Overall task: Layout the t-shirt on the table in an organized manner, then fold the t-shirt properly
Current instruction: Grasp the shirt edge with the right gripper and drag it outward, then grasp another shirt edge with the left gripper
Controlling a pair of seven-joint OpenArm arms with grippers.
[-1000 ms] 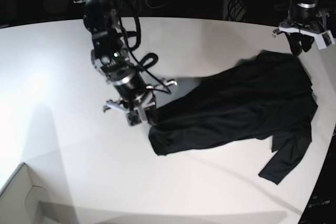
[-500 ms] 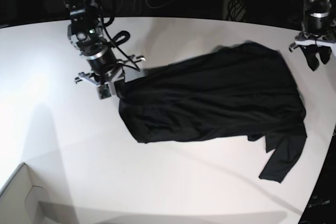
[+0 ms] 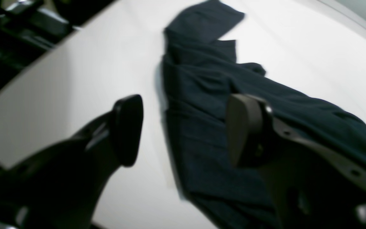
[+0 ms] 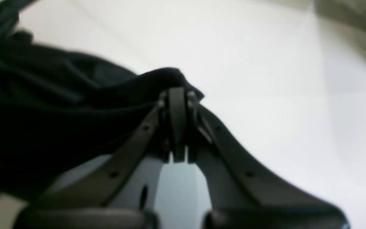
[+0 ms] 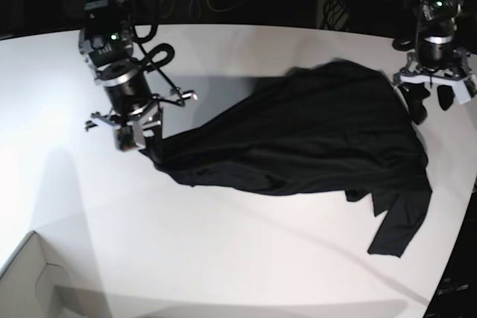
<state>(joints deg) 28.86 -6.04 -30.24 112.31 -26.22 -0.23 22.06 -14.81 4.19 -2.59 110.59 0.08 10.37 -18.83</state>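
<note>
Black t-shirt [image 5: 313, 135] spread across right half of white desk [image 5: 223, 258], one sleeve trailing near right. Right end effector [image 5: 141, 139] clenched on its left edge, lifted. Left end effector [image 5: 428, 102] released, spread wide above far right edge.

No writing, label, brand mark or number can be read anywhere in these views. The plain black soft fabric t-shirt [image 5: 313, 135] carries no print, and the large smooth white table [image 5: 223, 258] bears no markings.
</note>
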